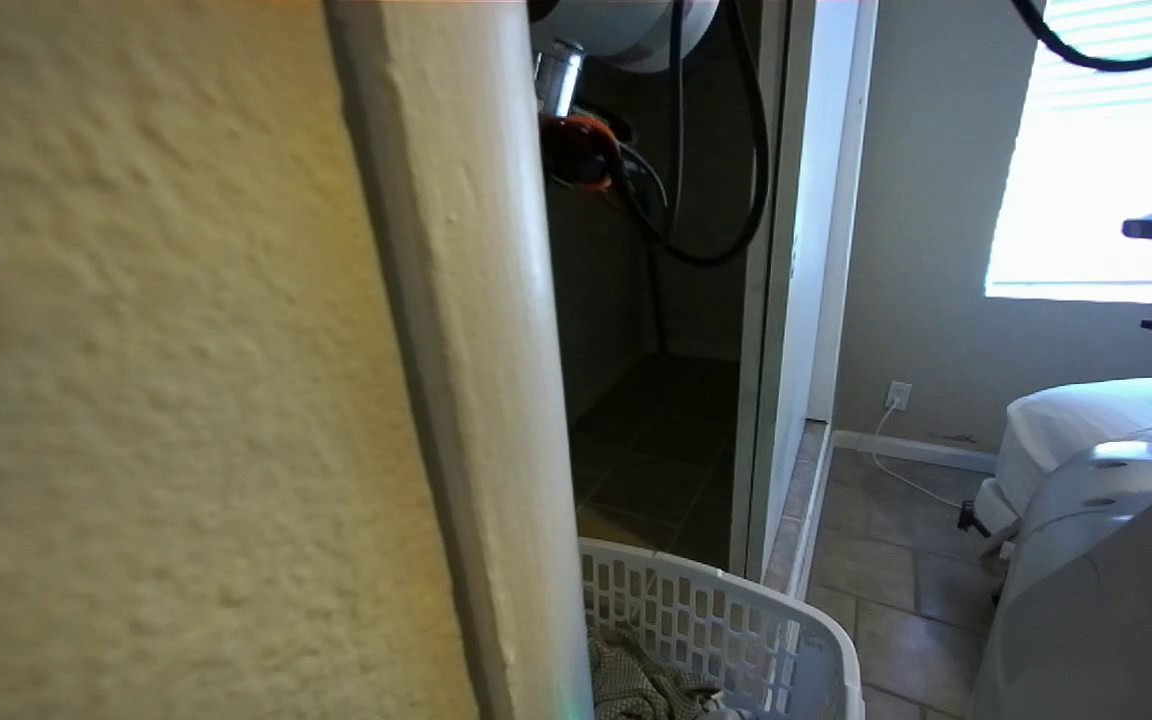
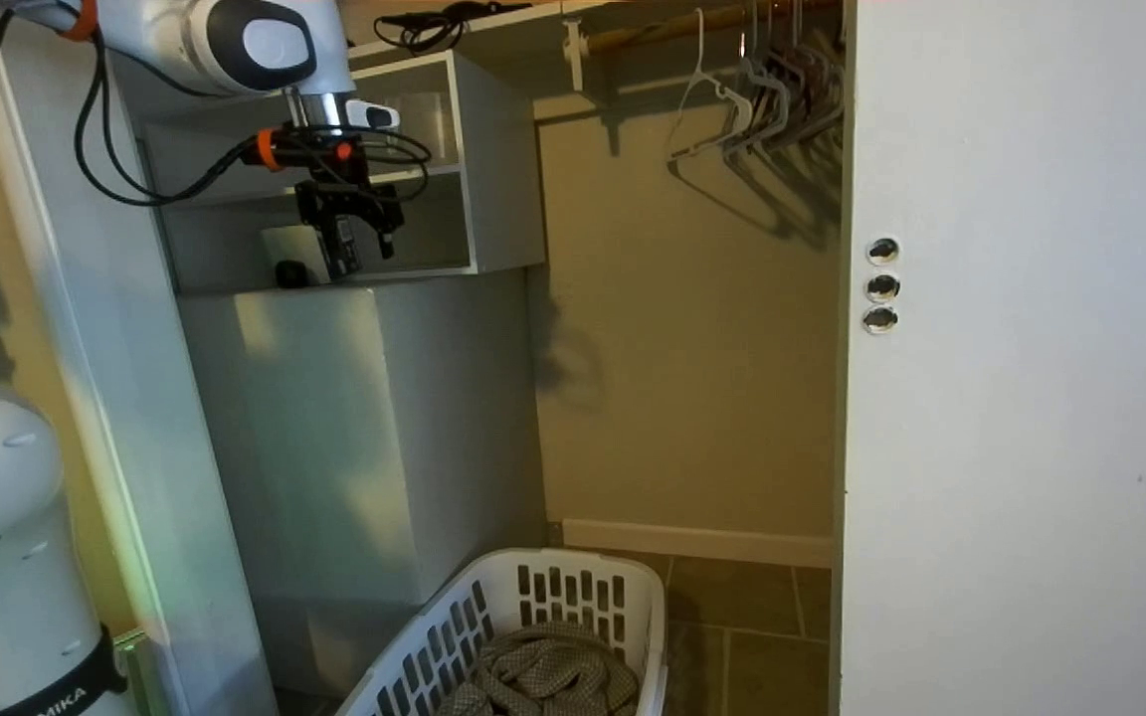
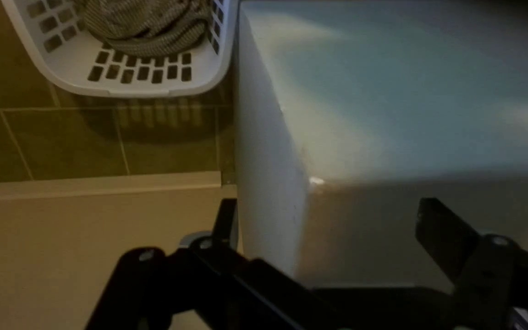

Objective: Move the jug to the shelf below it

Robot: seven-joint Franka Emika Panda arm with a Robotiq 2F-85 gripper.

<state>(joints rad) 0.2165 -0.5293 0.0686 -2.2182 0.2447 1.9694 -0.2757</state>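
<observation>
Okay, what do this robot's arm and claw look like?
The arm is white and rounded, with a dark panel around a white oval and a silver wrist collar. Black cables with orange bands loop beside it. The claw is black and two-fingered. Low down, a black strip carries white lettering, "MIKA" readable.

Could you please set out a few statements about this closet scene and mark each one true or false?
1. Several pale plastic hangers hang from a brown wooden rod. True.
2. The black two-fingered gripper is shut on a jug. False: it is open and holds nothing.
3. The grey-brown textured cloth hangs over the rod. False: it lies in the white slotted plastic basket.
4. The flat white door panel carries three round fittings in a column. True.
5. The white open-fronted shelf unit is below the pale blue-grey box-shaped block. False: it is above it.
</observation>
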